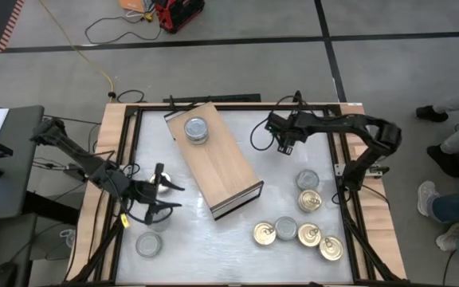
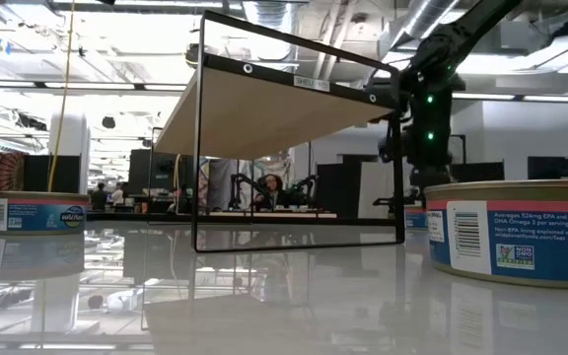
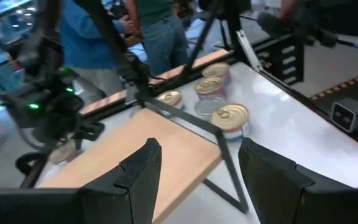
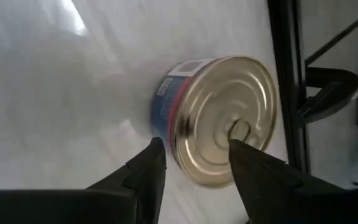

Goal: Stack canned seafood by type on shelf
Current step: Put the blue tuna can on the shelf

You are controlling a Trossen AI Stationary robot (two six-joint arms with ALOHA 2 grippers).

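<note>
From above, the shelf (image 1: 213,158) lies slanted mid-worktop (image 1: 174,239) with a silver-topped tin (image 1: 196,129) at its far end; the right gripper (image 1: 287,146) hangs to its right, far of the gold-topped tins (image 1: 309,201), while the left gripper (image 1: 159,199), fingers apart and empty, is left of the shelf's near end. In the right wrist view, a gold pull-tab tin (image 4: 219,118) lies on the worktop just beyond the parted fingers (image 4: 149,168), neither touching it

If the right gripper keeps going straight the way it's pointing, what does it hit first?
Most likely the gold pull-tab tin right ahead of the right gripper, whose open jaws already frame its near edge; exact depth is unclear.
</note>
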